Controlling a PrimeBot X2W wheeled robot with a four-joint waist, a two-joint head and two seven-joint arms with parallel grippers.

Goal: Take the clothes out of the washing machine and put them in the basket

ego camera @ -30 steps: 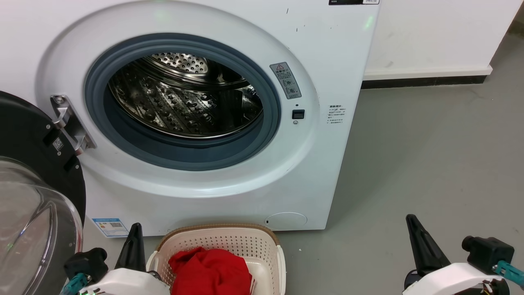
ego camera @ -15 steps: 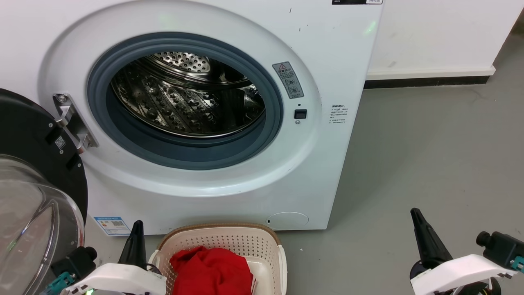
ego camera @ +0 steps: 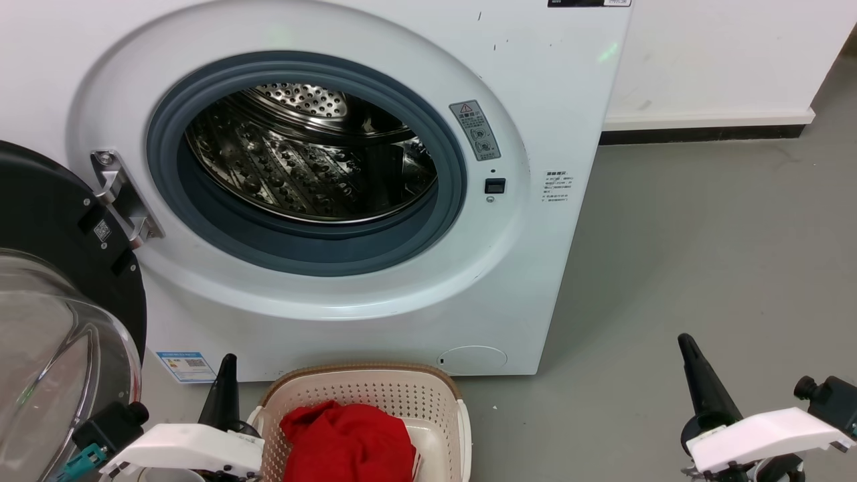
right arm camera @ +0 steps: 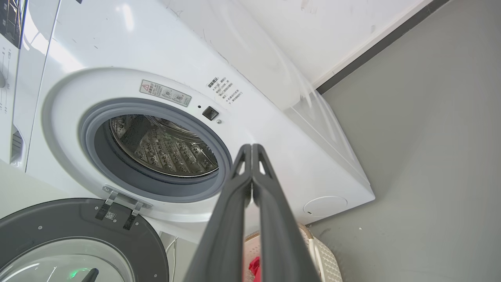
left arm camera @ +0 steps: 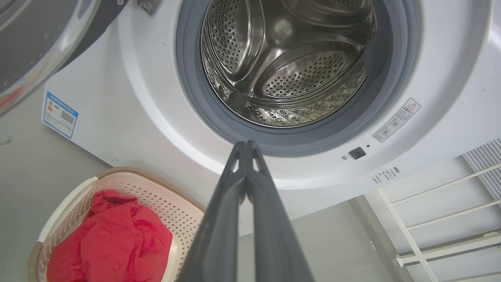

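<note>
Finds the clothes heaped in the basket just right of the left claw, well apart from the right claw, both pressed together, holding nothing.

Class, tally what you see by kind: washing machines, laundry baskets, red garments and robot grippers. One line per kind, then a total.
washing machine: 1
laundry basket: 1
red garment, bundled in the basket: 1
grippers: 2, the left gripper and the right gripper, both shut
Total: 5
</note>
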